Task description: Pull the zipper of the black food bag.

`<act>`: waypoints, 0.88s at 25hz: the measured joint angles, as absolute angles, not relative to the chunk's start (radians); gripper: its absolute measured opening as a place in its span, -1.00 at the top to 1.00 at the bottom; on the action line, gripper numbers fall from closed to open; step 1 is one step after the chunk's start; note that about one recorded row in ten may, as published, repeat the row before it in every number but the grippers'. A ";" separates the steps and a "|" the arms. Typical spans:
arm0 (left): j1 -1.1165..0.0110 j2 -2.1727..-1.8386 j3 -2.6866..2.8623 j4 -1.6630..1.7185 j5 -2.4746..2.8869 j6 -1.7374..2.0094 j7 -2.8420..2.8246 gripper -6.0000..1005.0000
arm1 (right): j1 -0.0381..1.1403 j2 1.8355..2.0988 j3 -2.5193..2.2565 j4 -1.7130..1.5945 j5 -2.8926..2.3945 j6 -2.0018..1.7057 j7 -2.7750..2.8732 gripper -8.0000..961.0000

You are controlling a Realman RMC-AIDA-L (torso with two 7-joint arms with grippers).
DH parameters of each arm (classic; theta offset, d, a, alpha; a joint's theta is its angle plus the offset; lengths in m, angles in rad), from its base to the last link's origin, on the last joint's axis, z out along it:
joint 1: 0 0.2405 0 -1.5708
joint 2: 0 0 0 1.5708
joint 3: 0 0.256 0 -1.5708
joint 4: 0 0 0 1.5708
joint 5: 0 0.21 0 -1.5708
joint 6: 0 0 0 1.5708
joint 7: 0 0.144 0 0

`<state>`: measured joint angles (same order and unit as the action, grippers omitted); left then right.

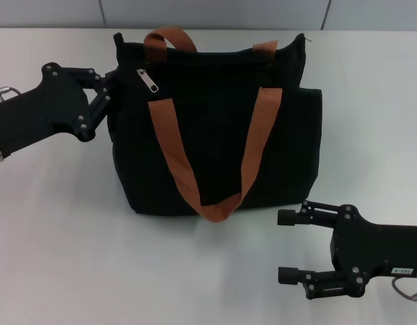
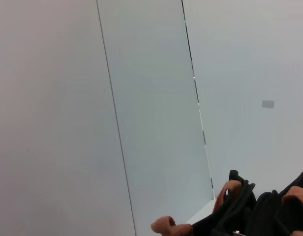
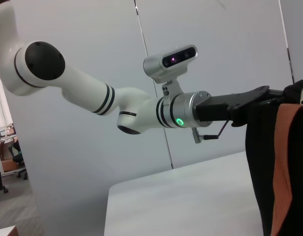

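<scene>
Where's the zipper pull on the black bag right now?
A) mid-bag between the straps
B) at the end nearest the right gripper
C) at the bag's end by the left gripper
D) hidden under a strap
C: the zipper hangs at the black food bag's upper corner, close to the left gripper.

The large boxy black fabric bag [image 1: 218,128] stands upright mid-table, one of its two orange-brown webbing straps [image 1: 215,159] draped down the front face and looping over the white tabletop [image 1: 127,264]. The left gripper [image 1: 108,87] presses against the bag's upper left corner, crowding the silver zipper tab [image 1: 147,80]. Open tabletop lies between the bag's front and the open-fingered right gripper [image 1: 288,247].
</scene>
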<state>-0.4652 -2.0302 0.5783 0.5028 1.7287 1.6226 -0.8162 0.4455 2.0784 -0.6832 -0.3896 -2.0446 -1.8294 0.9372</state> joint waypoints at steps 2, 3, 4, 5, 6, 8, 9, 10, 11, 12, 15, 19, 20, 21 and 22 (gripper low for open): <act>-0.465 -2.031 0.578 0.503 1.728 1.623 -0.815 0.93 | 0.446 2.079 -0.681 -0.390 -2.045 -1.832 0.937 -0.73; -0.465 -2.031 0.578 0.503 1.727 1.623 -0.815 0.93 | 0.446 2.079 -0.680 -0.390 -2.044 -1.833 0.937 -0.73; -0.464 -2.032 0.578 0.503 1.724 1.624 -0.815 0.93 | 0.447 2.079 -0.680 -0.390 -2.044 -1.844 0.938 -0.73; -0.464 -2.032 0.578 0.503 1.724 1.624 -0.815 0.93 | 0.447 2.079 -0.680 -0.390 -2.044 -1.844 0.938 -0.73; -0.463 -2.032 0.578 0.503 1.721 1.624 -0.815 0.93 | 0.447 2.079 -0.679 -0.390 -2.041 -1.858 0.940 -0.73; -0.462 -2.032 0.578 0.503 1.717 1.624 -0.815 0.93 | 0.452 2.079 -0.678 -0.390 -2.014 -1.932 0.962 -0.73; -0.461 -2.032 0.578 0.503 1.716 1.624 -0.815 0.93 | 0.463 2.078 -0.677 -0.396 -1.944 -2.032 1.031 -0.73; -0.461 -2.032 0.578 0.503 1.716 1.624 -0.815 0.93 | 0.463 2.078 -0.677 -0.396 -1.944 -2.032 1.031 -0.73; -0.461 -2.032 0.578 0.503 1.715 1.624 -0.815 0.93 | 0.469 2.077 -0.677 -0.403 -1.906 -2.067 1.079 -0.73; -0.460 -2.032 0.578 0.503 1.715 1.624 -0.815 0.93 | 0.478 2.075 -0.677 -0.413 -1.856 -2.103 1.147 -0.73; -0.459 -2.034 0.578 0.503 1.715 1.625 -0.814 0.93 | 0.513 2.064 -0.676 -0.460 -1.717 -2.119 1.405 -0.73; -0.458 -2.041 0.578 0.503 1.715 1.625 -0.814 0.93 | 0.602 2.032 -0.680 -0.507 -1.669 -2.046 1.672 -0.73; -0.458 -2.041 0.578 0.503 1.715 1.625 -0.814 0.93 | 0.602 2.032 -0.680 -0.507 -1.669 -2.046 1.672 -0.73; -0.458 -2.041 0.578 0.503 1.715 1.625 -0.814 0.93 | 0.626 2.023 -0.686 -0.516 -1.672 -2.022 1.719 -0.73; -0.458 -2.042 0.578 0.503 1.715 1.624 -0.814 0.93 | 0.647 2.015 -0.692 -0.524 -1.676 -2.001 1.755 -0.73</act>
